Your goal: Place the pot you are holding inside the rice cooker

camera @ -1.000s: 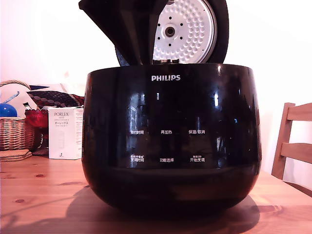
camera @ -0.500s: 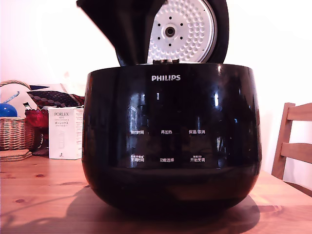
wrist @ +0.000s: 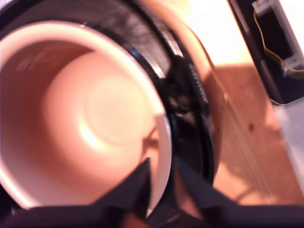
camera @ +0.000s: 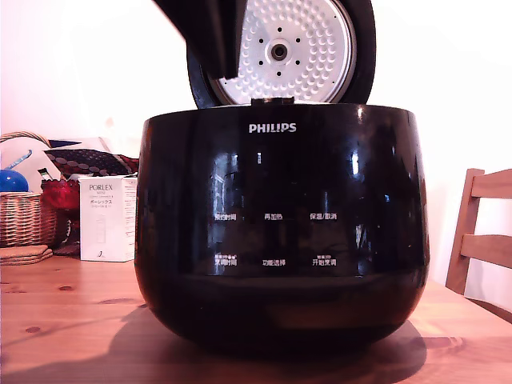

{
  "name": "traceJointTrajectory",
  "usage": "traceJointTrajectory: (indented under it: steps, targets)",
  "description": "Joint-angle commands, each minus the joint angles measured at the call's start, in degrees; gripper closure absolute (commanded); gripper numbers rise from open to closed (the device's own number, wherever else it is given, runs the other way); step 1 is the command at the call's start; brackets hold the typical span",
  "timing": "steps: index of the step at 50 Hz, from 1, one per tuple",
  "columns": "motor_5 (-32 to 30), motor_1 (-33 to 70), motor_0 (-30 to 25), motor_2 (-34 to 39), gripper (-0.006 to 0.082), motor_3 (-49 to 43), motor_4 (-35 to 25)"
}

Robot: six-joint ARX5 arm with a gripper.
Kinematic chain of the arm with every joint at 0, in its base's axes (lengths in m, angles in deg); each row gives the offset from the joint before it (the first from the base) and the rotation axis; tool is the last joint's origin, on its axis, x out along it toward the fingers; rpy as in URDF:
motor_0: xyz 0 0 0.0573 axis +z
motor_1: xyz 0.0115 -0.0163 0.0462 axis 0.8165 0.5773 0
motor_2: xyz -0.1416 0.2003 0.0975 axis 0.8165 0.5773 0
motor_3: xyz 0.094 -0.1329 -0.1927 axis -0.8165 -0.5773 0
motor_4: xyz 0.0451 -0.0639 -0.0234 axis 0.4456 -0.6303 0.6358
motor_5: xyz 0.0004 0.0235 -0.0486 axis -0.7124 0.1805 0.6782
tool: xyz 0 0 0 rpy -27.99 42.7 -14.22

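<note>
Pot (camera: 206,36) lifted higher against open lid, more of dimpled plate uncovered. Pot rim pinched between gripper (wrist: 163,183) fingers, held above rice cooker (camera: 280,232) on wooden table (camera: 64,320).

Your wrist view is motion-blurred. The rice cooker (camera: 280,232) hides the pot's (wrist: 80,118) lower body; the lid (camera: 280,52) is cropped at the top edge.

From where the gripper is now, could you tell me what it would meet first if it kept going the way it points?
Most likely the pot's own floor: the gripper is clamped on its rim and points into it. Beyond lies the rice cooker, though depth is unclear in the blurred wrist view.
</note>
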Motion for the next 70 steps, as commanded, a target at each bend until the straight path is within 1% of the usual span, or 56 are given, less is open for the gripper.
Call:
traceJointTrajectory:
  steps: [1,2,4,5,6,8,9,11,12,13,14,15,16,18,19,21,23,25,26,28,29,32,33,37,53,70]
  targets:
    - [3.8,0.2,1.1,-1.4,0.0786,0.7,0.1]
    - [6.8,0.2,1.4,-1.4,0.0786,1.0,0.2]
    - [7.4,0.0,2.2,-1.4,0.0786,1.6,0.2]
    - [10.7,0.0,2.6,-1.4,0.0786,2.0,0.2]
    - [12.0,-0.1,3.2,-1.4,0.0786,2.4,0.1]
    - [12.0,-0.1,4.2,-1.4,0.0786,3.3,-0.1]
    - [16.4,-0.2,4.8,-1.4,0.0786,3.7,-0.1]
    - [16.7,-0.3,6.0,-1.4,0.0786,4.5,-0.1]
    - [19.6,-0.5,6.6,-1.4,0.0786,5.0,-0.7]
    - [20.6,-0.6,7.3,-1.4,0.0786,5.4,-1.0]
    - [20.6,-0.8,8.0,-1.4,0.0786,6.1,-1.0]
    - [20.6,-1.0,8.6,-1.4,0.0786,6.8,-2.8]
    - [24.0,-1.1,9.2,-1.4,0.0786,7.4,-3.4]
    - [24.3,-1.9,10.6,-1.4,0.0786,8.7,-3.8]
    - [26.3,-2.3,11.2,-1.4,0.0786,9.4,-5.1]
    - [26.7,-3.1,12.5,-1.4,0.0786,10.8,-5.3]
    - [29.0,-4.0,13.6,-1.4,0.0786,12.9,-6.5]
    - [29.2,-5.1,14.8,-1.4,0.0786,14.5,-6.6]
    - [31.3,-5.5,15.2,-1.4,0.0786,15.6,-7.8]
    - [31.8,-6.5,16.3,-1.4,0.0786,17.1,-8.0]
    - [33.2,-7.0,16.9,-1.4,0.0786,17.8,-8.8]
    - [33.7,-8.2,18.8,-1.4,0.0786,19.3,-9.2]
    - [34.9,-8.5,19.3,-1.4,0.0786,20.0,-9.7]
    - [36.5,-9.7,22.0,-1.4,0.0786,21.2,-10.1]
    - [39.0,-12.6,32.0,-1.4,0.0786,22.7,-9.9]
    - [39.0,-13.7,37.0,-1.4,0.0786,25.4,-8.3]
